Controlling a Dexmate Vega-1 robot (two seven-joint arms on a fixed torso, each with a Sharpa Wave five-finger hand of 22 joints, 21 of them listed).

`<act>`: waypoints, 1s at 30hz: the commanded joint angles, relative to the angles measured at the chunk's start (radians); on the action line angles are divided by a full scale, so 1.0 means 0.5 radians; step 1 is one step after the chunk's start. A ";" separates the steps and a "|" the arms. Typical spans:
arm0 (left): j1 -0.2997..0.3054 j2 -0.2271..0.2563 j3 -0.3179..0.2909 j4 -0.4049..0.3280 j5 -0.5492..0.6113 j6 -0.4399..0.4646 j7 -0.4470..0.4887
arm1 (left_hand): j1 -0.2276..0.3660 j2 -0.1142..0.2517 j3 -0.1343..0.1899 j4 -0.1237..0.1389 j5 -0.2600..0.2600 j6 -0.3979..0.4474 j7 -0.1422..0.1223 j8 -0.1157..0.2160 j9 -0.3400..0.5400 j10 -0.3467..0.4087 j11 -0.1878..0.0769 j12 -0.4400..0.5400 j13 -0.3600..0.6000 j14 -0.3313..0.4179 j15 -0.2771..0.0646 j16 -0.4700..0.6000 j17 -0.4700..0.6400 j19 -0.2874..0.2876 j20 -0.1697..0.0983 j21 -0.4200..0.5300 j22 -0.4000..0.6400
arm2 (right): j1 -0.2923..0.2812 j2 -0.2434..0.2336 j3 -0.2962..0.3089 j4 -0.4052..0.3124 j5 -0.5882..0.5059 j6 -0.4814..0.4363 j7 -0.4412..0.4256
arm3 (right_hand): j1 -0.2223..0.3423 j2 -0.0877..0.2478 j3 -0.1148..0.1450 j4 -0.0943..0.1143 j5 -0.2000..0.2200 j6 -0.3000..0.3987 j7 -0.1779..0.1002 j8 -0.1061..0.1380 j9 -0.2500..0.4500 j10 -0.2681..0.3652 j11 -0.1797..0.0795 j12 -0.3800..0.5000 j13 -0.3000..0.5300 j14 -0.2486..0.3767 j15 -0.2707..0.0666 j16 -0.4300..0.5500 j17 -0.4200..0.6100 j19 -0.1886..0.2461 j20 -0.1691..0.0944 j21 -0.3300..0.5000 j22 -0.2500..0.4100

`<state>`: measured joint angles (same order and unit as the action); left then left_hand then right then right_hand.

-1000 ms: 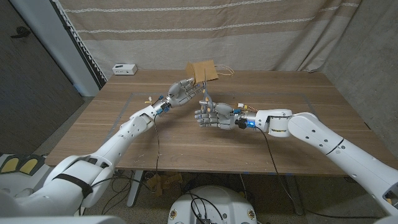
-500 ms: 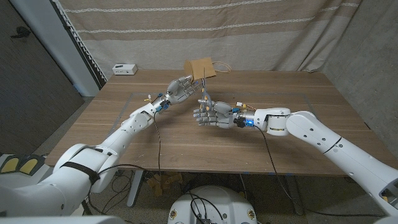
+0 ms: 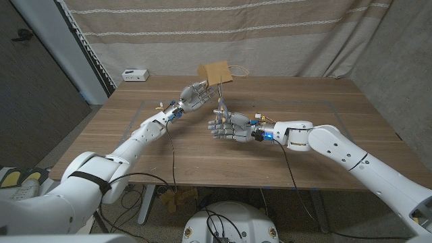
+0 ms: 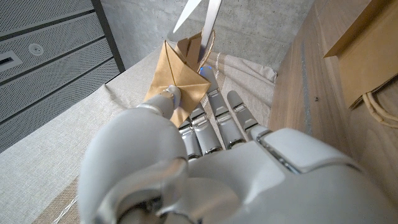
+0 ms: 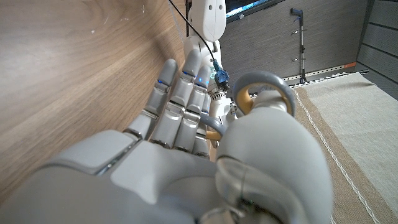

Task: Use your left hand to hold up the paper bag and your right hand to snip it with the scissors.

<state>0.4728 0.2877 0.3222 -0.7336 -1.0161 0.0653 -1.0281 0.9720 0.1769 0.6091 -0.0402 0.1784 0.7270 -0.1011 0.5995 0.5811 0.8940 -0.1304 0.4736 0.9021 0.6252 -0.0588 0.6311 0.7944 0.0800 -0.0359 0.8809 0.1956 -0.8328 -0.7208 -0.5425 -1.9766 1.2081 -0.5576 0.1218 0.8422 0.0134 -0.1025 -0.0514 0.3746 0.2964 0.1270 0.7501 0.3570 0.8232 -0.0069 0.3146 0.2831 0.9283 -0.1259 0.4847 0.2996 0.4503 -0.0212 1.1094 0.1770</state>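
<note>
**Q:** What does the right hand hold?

**A:** The right hand (image 3: 231,127), a grey segmented metal hand on a glossy white arm, grips the scissors (image 3: 221,101). Its fingers are fairly straight beside the handles; the right wrist view shows a grey loop handle (image 5: 264,90) with a tan inner lining sitting above the knuckles. In the head view the thin blades point up from the hand, toward the paper bag (image 3: 216,73).

**Q:** And the left hand?

**A:** The left hand (image 3: 196,95) pinches the paper bag and holds it lifted off the wooden table (image 3: 158,142). In the left wrist view its thumb presses a creased fold of brown paper against the fingers, and two pale metal blade tips (image 4: 202,14) stand just beyond the bag, slightly parted.

**Q:** Where is the bag relative to the table?

**A:** Above the table's far edge, near the middle, in front of the striped beige curtain (image 3: 270,34). It is flat, brown and squarish, with a thin cord handle (image 3: 243,71) trailing to one side. The scissor tips reach the bag's lower edge; whether they touch the paper cannot be told.

**Q:** Anything else on the table?

**A:** A small white box (image 3: 135,74) sits at the table's far left corner, well apart from both hands.
</note>
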 commanded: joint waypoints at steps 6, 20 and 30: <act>0.010 0.006 -0.027 -0.001 0.030 -0.028 0.034 | 0.019 0.035 0.008 -0.001 0.011 0.359 -0.230 0.018 0.017 0.181 -0.166 0.007 0.010 -0.009 -0.340 -0.009 0.004 -0.006 -0.068 0.013 0.000 | -0.097 -0.015 0.019 0.011 -0.002 0.085 0.045 | -0.016 0.000 -0.017 -0.007 0.010 0.060 0.070 -0.023 -0.020 0.004 0.008 0.013 0.000 -0.004 -0.157 0.013 0.012 0.018 -0.009 -0.007 0.006; 0.107 0.038 -0.046 -0.151 0.016 -0.030 0.177 | 0.020 0.036 0.006 -0.006 0.011 0.359 -0.230 0.013 0.012 0.182 -0.166 0.001 0.006 -0.011 -0.339 -0.009 0.001 -0.007 -0.064 0.011 0.000 | -0.100 -0.041 0.023 0.046 -0.022 0.111 0.113 | -0.022 0.007 -0.019 -0.007 0.011 0.083 0.061 -0.050 -0.057 0.020 -0.004 0.028 -0.010 -0.005 -0.158 0.020 0.013 0.015 -0.021 -0.016 0.007; 0.173 0.057 -0.049 -0.264 -0.007 -0.042 0.251 | 0.017 0.037 0.004 -0.004 0.011 0.366 -0.230 0.014 0.012 0.187 -0.166 0.001 0.008 -0.010 -0.339 -0.011 -0.002 -0.007 -0.065 0.010 0.000 | -0.101 -0.070 0.040 0.054 -0.027 0.109 0.155 | -0.035 0.011 -0.024 -0.003 0.010 0.097 0.061 -0.068 -0.081 0.034 -0.007 0.039 -0.016 -0.004 -0.156 0.025 0.014 0.016 -0.025 -0.021 0.007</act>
<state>0.5261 0.3066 0.2998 -0.8113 -1.0077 0.0505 -0.9440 0.9714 0.1774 0.6089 -0.0401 0.1766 0.7270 -0.1011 0.5992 0.5811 0.8940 -0.1304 0.4667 0.9028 0.6253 -0.0589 0.6311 0.7919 0.0800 -0.0359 0.8808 0.1957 -0.8820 -0.7406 -0.5300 -1.9575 1.1989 -0.5066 0.1753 0.8347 0.0209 -0.1067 -0.0558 0.3746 0.3131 0.1215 0.7195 0.3166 0.8294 -0.0090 0.3284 0.2738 0.9269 -0.1244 0.4886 0.3043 0.4558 -0.0269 1.1019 0.1795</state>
